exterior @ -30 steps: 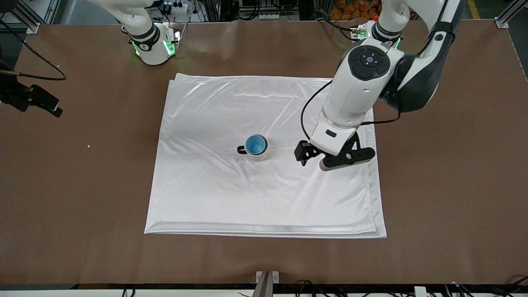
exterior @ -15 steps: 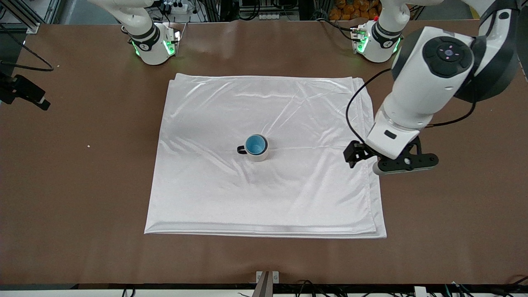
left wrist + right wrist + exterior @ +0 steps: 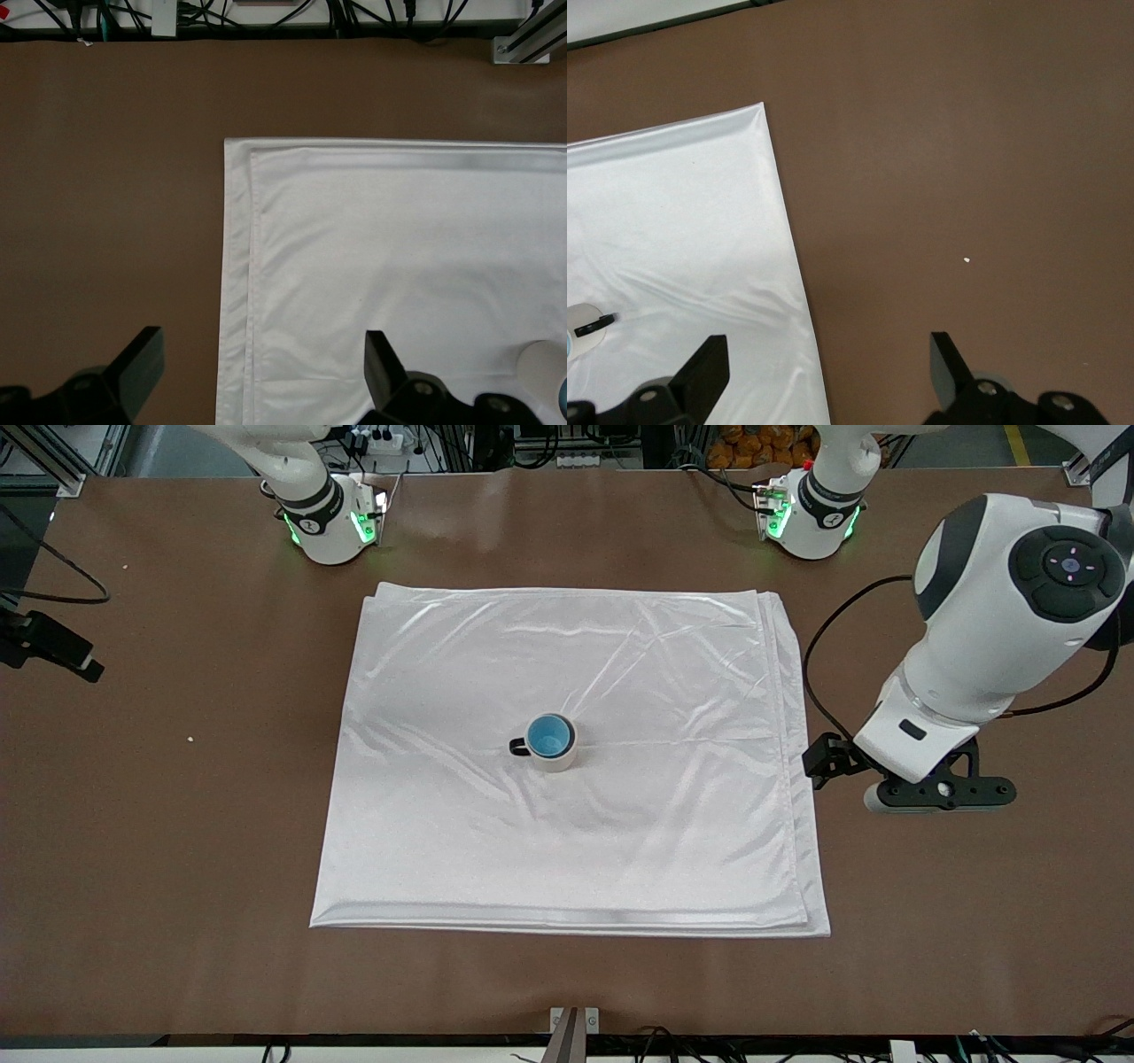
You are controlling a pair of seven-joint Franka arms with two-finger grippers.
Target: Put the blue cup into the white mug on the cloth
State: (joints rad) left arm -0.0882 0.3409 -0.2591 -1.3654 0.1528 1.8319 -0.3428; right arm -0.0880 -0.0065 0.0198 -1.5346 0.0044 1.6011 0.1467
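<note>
The white mug (image 3: 562, 761) stands upright near the middle of the cloth (image 3: 567, 841), its dark handle (image 3: 517, 747) toward the right arm's end. The blue cup (image 3: 549, 735) sits inside it, showing only its bright blue inside. My left gripper (image 3: 939, 795) hangs open and empty at the cloth's edge toward the left arm's end. In the left wrist view the left gripper (image 3: 261, 367) straddles the edge of the cloth (image 3: 399, 230), with the mug (image 3: 542, 361) off to one side. My right gripper (image 3: 826, 367) is open and empty over the cloth (image 3: 673, 221) border, the mug (image 3: 583, 320) well off.
Bare brown table (image 3: 974, 921) surrounds the cloth. Both arm bases (image 3: 330, 522) (image 3: 811, 509) stand along the edge farthest from the front camera. A small white crumb (image 3: 190, 738) lies on the table toward the right arm's end.
My left arm has swung away from the mug, off the cloth toward its own end of the table, gripper still open. The cup and mug have not moved.
</note>
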